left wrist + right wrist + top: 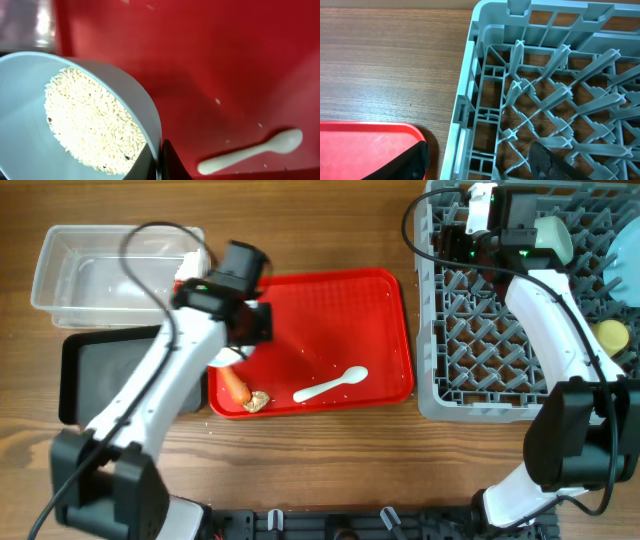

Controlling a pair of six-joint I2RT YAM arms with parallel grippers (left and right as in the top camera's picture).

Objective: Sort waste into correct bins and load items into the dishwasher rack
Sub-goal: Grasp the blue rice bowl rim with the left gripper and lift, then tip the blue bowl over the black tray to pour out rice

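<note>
The blue-green bowl [131,95] holds a mound of white rice-like grains [95,120], so the step in hand looks like emptying this waste before the bowl can go to the rack. The left gripper [160,161] pinches the bowl's rim, one finger inside and one outside. It holds the bowl over the left part of the red tray [210,60], though from overhead the arm hides most of the bowl.

Next, the bowl should be carried level to a bin and tipped there so the grains slide out. The clear tub [45,275] and the black tray [75,380] lie just left of the red tray, and as far as the arm lets me see, only the black tray looks bare; the tub holds a white and red scrap.

On the red tray lie the carrot [235,385], the beige lump [258,401] and the spoon [250,150]. The rack [430,380] holds the other bowl [555,238], the plate [625,275] and the yellow cup [611,335]. The right gripper [480,162] hangs over the rack's corner, fingers spread and gripping nothing
</note>
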